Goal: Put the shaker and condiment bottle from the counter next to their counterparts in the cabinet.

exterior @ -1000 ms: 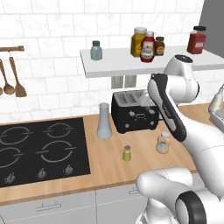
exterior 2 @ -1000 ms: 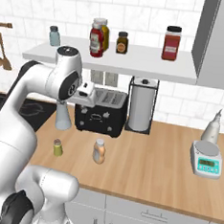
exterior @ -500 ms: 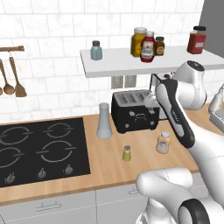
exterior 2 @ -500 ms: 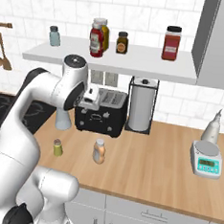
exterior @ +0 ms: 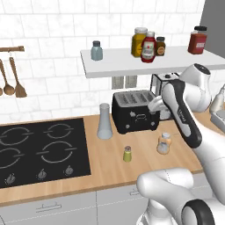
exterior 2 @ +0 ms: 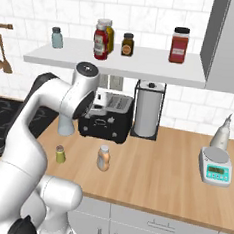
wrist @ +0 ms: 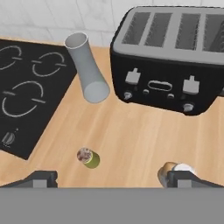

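Observation:
The tiny olive-yellow shaker point(exterior: 127, 154) point(exterior 2: 60, 154) point(wrist: 89, 157) stands on the wooden counter point(exterior: 110, 173) point(wrist: 131, 131) in front of the toaster. To its right stands the squat orange-peach condiment bottle point(exterior: 164, 143) point(exterior 2: 103, 158) point(wrist: 169, 169). My gripper point(wrist: 113, 180) hangs open above the counter, looking down, with the shaker and bottle between and just ahead of its fingertips; the right tip partly covers the bottle. On the white shelf point(exterior: 123, 63) point(exterior 2: 118, 65) stand the blue-grey shaker point(exterior: 96, 50) point(exterior 2: 57, 37) and the cluster of yellow jar point(exterior: 139, 40), ketchup bottle point(exterior: 148, 47) point(exterior 2: 101, 40) and dark bottle point(exterior: 160, 46) point(exterior 2: 127, 44).
A black toaster point(exterior: 134, 112) point(wrist: 170, 74) stands behind the two containers, a grey vase point(exterior: 104, 121) point(wrist: 87, 65) to its left, then the black hob point(exterior: 39, 149). A paper towel holder point(exterior 2: 148, 109), a scale point(exterior 2: 216, 168) and a red jar point(exterior 2: 179, 45) lie to the right.
The arm has swung a little to the right and slightly lower in both base views. The shaker and the bottle have not moved.

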Motion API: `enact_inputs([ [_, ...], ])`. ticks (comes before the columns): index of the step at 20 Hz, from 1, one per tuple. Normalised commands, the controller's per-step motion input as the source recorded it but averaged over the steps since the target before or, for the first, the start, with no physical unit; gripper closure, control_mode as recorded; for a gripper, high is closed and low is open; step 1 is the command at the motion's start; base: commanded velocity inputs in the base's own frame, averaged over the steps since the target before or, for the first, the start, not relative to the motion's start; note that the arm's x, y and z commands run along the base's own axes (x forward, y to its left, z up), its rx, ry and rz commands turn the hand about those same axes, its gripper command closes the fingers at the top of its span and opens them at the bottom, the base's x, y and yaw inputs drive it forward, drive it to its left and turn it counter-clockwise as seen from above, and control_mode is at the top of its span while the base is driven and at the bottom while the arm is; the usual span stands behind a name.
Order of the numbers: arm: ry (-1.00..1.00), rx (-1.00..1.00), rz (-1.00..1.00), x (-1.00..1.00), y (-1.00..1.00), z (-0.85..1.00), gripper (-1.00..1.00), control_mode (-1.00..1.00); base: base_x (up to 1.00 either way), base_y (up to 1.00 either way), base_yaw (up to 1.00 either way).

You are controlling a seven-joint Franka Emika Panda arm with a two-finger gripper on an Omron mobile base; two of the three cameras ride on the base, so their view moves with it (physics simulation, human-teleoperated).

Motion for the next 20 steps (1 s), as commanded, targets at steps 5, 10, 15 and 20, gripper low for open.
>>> enact_inputs([
  [5,0.0,-0.01,0.13,0.08,-0.21,0.0,-1.0,-1.0,0.0,0.0,0.0],
  [10,-0.01,-0.05,0.07,0.02,-0.21,-0.06,-1.0,-1.0,0.0,0.0,0.0],
  [15,-0.04,-0.08,0.04,0.0,-0.2,-0.19,-1.0,-1.0,0.0,0.0,0.0],
  [20,-0.06,-0.08,0.02,0.0,-0.21,-0.21,-1.0,-1.0,0.0,0.0,0.0],
])
